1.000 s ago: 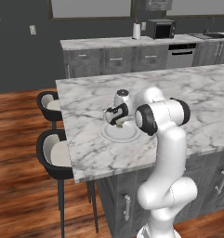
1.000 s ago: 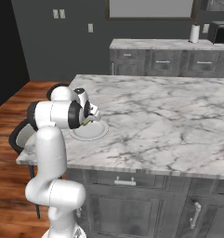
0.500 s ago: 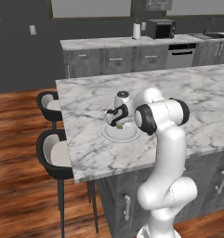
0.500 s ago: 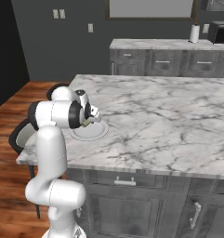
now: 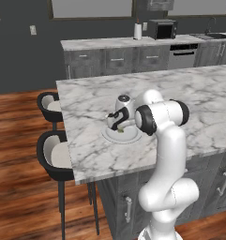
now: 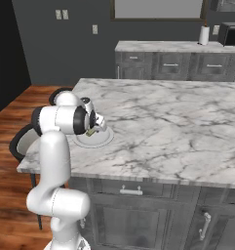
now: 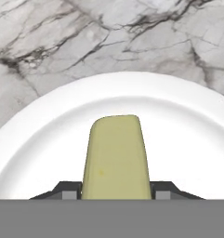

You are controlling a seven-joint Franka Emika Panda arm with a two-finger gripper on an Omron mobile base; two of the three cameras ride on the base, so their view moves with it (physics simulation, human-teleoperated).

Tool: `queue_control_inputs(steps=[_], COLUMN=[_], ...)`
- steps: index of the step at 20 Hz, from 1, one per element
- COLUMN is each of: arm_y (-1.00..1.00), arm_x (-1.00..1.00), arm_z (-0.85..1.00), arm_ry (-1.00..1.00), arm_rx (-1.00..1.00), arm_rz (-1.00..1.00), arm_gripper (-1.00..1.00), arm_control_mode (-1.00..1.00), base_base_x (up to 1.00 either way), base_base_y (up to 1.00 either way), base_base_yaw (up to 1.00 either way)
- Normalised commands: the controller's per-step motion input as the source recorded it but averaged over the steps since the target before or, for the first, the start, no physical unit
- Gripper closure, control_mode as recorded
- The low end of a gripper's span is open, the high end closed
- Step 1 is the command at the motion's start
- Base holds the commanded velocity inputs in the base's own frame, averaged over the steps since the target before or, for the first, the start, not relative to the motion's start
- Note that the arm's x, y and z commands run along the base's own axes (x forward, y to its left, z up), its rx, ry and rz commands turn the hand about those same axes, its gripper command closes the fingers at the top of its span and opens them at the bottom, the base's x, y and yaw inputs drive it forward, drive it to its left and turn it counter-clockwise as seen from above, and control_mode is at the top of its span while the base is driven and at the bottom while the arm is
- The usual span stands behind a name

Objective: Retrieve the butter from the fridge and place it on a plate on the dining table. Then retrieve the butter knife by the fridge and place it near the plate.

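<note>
Kitchen: marble island (image 5: 180, 89), stools (image 5: 53, 154), microwave (image 5: 161, 29), cabinets (image 6: 172, 66)

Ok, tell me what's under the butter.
The white plate lies under the butter, with the marble table beyond its rim. The fingers flank the stick; whether it touches the plate is hidden.

I see even, soft rendered light; the dining table (image 5: 189, 93) marble is bright, the wall behind it dim, edges slightly pixelated.
</note>
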Motion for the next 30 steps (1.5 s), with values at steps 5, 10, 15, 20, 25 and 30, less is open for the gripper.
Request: queue_control_inputs(steps=[5, 10, 15, 20, 25, 30], arm_y=[0.00, 0.00, 0.00, 0.00, 0.00, -0.01], arm_x=[0.00, 0.00, 0.00, 0.00, 0.00, 0.00], arm_z=[-0.18, -0.13, -0.01, 0.00, 0.00, 0.28], arm_ry=[0.00, 0.00, 0.00, 0.00, 0.00, 0.00], arm_rx=[0.00, 0.00, 0.00, 0.00, 0.00, 0.02], arm_rz=[0.00, 0.00, 0.00, 0.00, 0.00, 0.00], arm_gripper=[1.00, 1.00, -1.00, -1.00, -1.00, -1.00], arm_control_mode=[-1.00, -1.00, -1.00, -1.00, -1.00, -1.00], base_base_x=[0.00, 0.00, 0.00, 0.00, 0.00, 0.00], base_base_y=[0.00, 0.00, 0.00, 0.00, 0.00, 0.00], base_base_yaw=[0.00, 0.00, 0.00, 0.00, 0.00, 0.00])
